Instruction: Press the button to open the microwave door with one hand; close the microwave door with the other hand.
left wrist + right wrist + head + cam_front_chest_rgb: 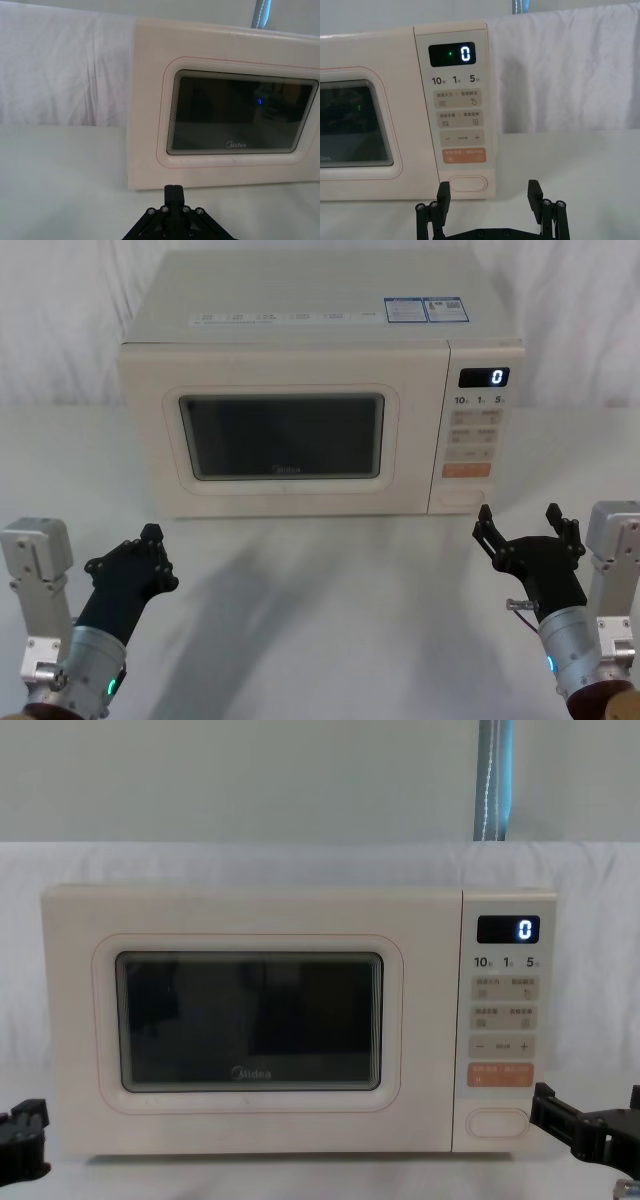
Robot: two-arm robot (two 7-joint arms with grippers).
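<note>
Button (467, 184) sits at the keypad's six o'clock, door (285, 438) shut; it probably needs one firm push. My right gripper (520, 524) is spread; left gripper (135, 555) looks pressed together.

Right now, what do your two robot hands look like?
Both are black. My left gripper has long, thin fingers bunched together; my right gripper has ridged fingers spread wide. Each sits on a silver-grey round wrist with a small light, green on the left and blue on the right, beside a pale grey block.

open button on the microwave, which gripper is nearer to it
Right. The right gripper hovers open just in front of the button; the left gripper sits far across, before the door's left end.
</note>
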